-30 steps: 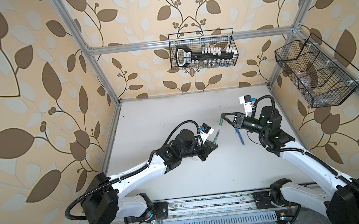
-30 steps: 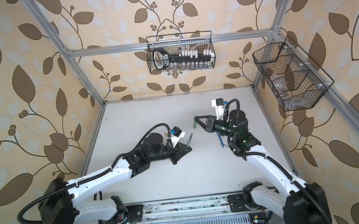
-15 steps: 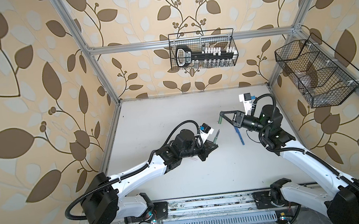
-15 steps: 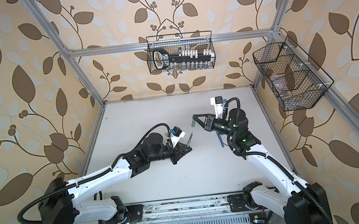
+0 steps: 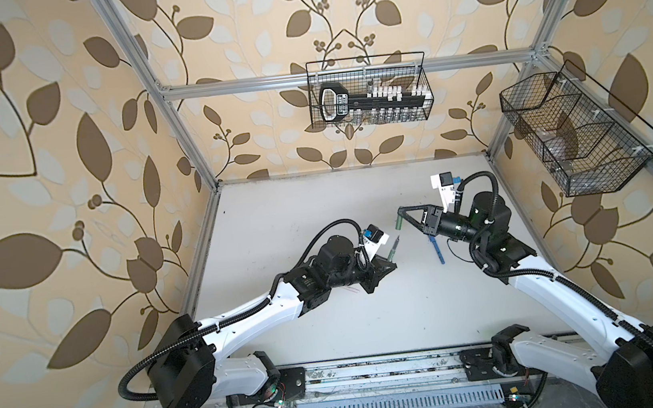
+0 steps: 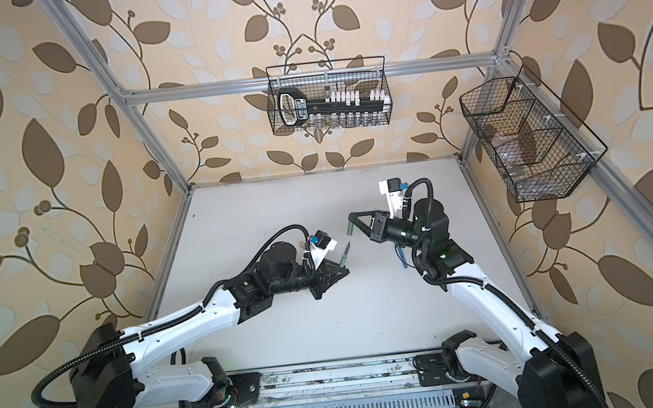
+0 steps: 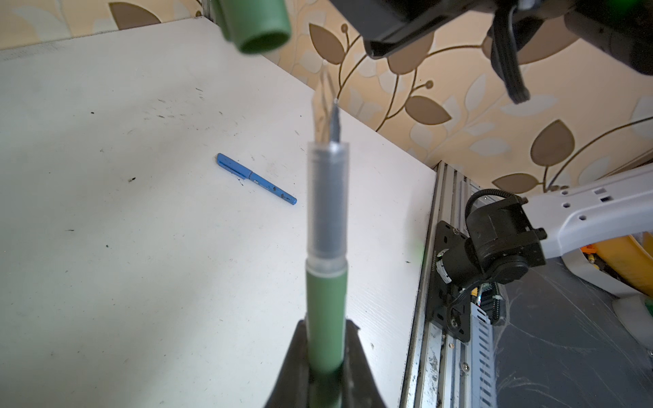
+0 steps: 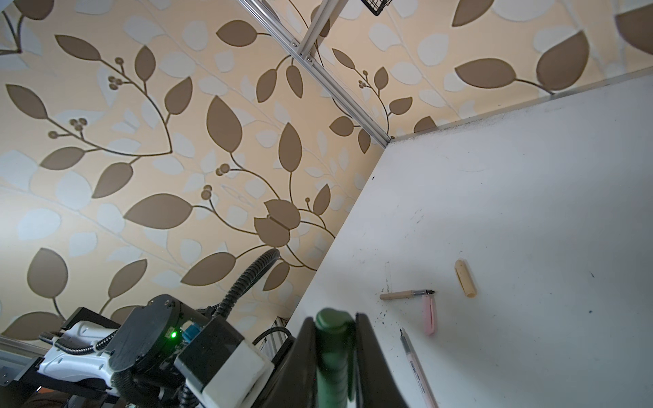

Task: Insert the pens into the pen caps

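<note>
Your left gripper [image 7: 325, 353] is clamped on the green pen [image 7: 325, 318], low on the barrel. The pen's long axis runs straight out from the fingers, nib leading. In both top views it tilts up and toward the back wall [image 5: 394, 247].

Your right gripper [image 8: 334, 332] is closed on the green cap [image 8: 334, 339]. In a top view the cap [image 6: 349, 229] hangs just beyond the nib, not touching. The left wrist view shows its open mouth [image 7: 256, 24] facing the pen but off the pen's axis.

The blue pen [image 7: 256, 178] lies flat on the table [image 7: 141, 247] and looks capped.

The right wrist view alone clearly shows the tan pen [image 8: 406, 294], its nib beside the pink cap [image 8: 428, 315], plus the tan cap [image 8: 465, 278] and the uncapped pink pen [image 8: 418, 367].

The print on the pink barrel is too small to read.
</note>
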Available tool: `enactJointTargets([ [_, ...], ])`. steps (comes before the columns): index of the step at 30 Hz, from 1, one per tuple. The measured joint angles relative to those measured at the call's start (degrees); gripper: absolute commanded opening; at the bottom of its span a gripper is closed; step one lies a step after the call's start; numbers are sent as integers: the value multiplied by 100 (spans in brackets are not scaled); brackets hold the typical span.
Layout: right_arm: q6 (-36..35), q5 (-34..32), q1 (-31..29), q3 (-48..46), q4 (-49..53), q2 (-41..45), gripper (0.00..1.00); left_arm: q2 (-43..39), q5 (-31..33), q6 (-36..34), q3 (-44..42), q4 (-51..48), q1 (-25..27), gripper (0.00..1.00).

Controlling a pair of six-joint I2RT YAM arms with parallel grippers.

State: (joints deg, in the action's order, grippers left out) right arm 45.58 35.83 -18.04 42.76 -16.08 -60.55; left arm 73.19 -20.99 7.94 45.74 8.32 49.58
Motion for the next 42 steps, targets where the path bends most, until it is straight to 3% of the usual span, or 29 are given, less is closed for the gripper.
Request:
enactJointTargets([
  [42,-68,15,-212,-190,9,387,17,-13,28,-35,0,-7,0,3],
])
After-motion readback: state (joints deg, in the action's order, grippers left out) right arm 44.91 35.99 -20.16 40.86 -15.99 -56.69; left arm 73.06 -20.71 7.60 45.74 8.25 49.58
